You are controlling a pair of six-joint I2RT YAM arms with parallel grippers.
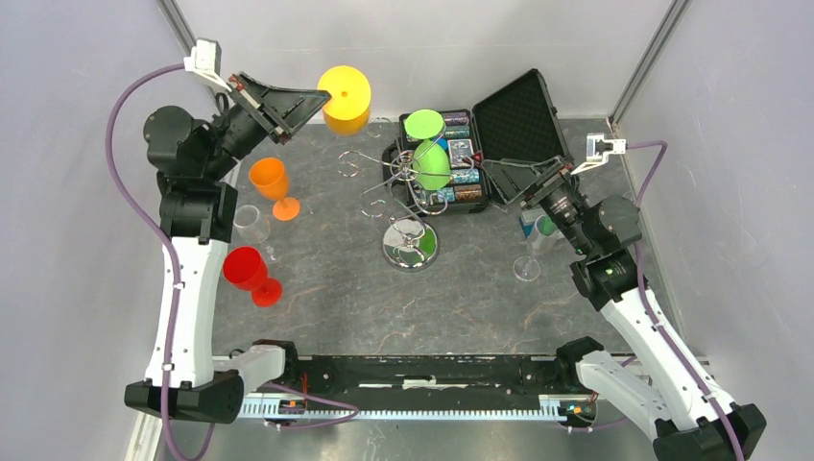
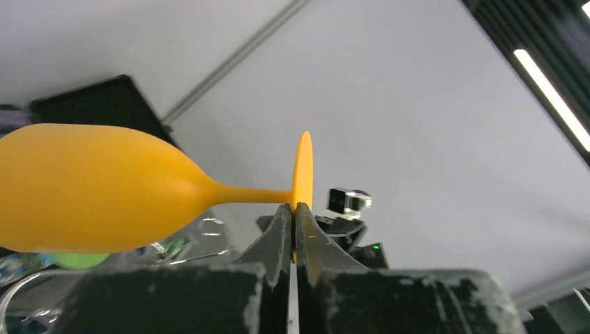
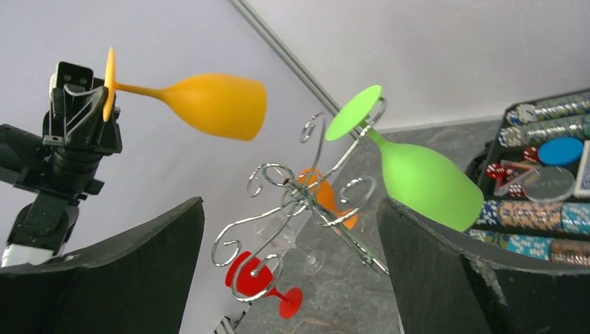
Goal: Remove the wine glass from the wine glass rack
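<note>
The left gripper is shut tight on the foot end of a yellow plastic wine glass; this glass hangs upside down in the air, up and off to the left of the shiny silver wire wine glass rack with its round mirror base, and touches none of the curly wire arms; a bright green plastic wine glass hangs tilted on the rack, foot up, with the round foot caught in a wire curl; the right gripper is to the right of the rack, near the green glass, its two black fingers spread wide with nothing held; left of the rack, an orange plastic wine glass, a clear glass and a red plastic wine glass stand on the grey table; behind the rack, to the right, an open black case holds game chips; another clear glass stands right of the rack.
</note>
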